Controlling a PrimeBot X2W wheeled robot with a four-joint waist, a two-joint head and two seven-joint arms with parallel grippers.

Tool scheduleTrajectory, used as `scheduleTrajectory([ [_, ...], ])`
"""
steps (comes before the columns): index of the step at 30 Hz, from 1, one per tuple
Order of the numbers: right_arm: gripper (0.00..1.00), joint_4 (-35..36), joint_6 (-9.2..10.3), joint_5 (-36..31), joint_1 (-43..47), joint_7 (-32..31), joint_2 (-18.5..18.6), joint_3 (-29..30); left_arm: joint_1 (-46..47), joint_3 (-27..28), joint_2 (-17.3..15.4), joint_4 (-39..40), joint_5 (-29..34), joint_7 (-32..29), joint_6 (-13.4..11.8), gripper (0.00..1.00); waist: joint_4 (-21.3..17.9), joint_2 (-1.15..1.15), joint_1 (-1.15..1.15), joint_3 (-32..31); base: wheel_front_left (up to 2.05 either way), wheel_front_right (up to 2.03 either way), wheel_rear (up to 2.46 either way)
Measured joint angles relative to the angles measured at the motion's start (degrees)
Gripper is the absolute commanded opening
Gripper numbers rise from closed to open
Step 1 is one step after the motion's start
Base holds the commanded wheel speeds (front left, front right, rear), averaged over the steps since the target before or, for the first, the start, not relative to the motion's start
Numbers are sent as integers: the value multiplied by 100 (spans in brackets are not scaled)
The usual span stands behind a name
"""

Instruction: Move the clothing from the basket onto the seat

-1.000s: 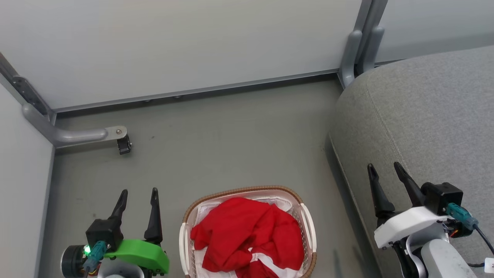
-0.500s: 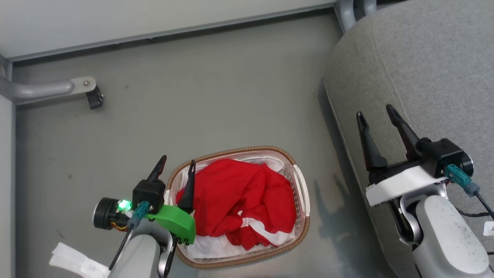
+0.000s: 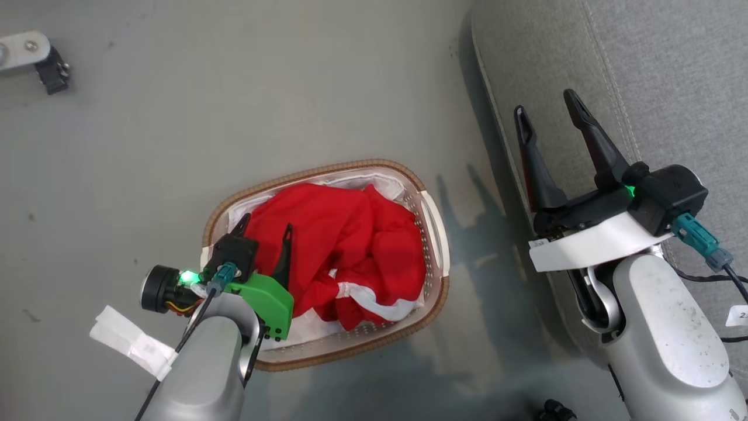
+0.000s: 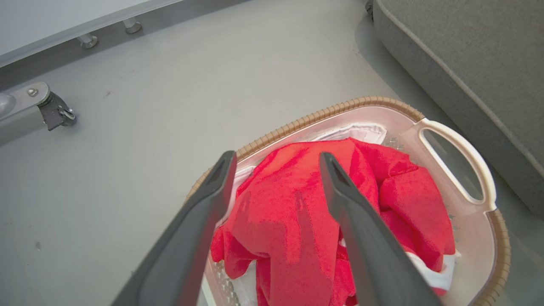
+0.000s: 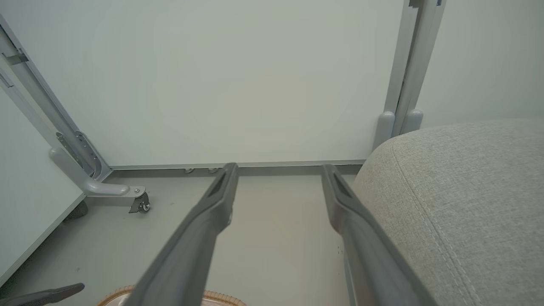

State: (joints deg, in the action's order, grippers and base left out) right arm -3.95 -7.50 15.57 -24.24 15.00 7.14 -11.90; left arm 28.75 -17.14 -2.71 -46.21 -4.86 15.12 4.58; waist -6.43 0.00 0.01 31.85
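The left claw (image 3: 266, 225) is standing released, its two dark fingers spread wide and holding nothing. It is hanging over the left end of the basket (image 3: 327, 169), and its fingers are pointing across the clothing (image 3: 345, 234) toward the far rim. In the left wrist view the claw (image 4: 277, 157) is framing the red cloth (image 4: 399, 199) between its fingers; whether the tips are touching the cloth, I cannot tell.

The clothing is lying crumpled inside the basket, filling most of it. One white stripe (image 3: 374, 301) is showing at the near side, and a white liner (image 3: 385, 175) is peeking out at the far side.

The basket is resting on the grey floor (image 3: 234, 105). Its long axis is running left to right in the head view, the right end a little farther away, and the handle (image 3: 437, 234) at that end is pointing toward the seat (image 3: 643, 70).

The right claw (image 3: 544, 104) is also standing released and empty, hanging over the edge of the seat, well apart from the basket.
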Motion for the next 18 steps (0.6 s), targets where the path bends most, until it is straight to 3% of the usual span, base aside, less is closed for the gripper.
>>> scheduleTrajectory([
  [18, 100, 142, 0, 69, -222, 0, -212, -109, 1246, -286, -103, -2425, 298, -49, -129, 100, -555, 0, 0, 1221, 0, 0, 0],
])
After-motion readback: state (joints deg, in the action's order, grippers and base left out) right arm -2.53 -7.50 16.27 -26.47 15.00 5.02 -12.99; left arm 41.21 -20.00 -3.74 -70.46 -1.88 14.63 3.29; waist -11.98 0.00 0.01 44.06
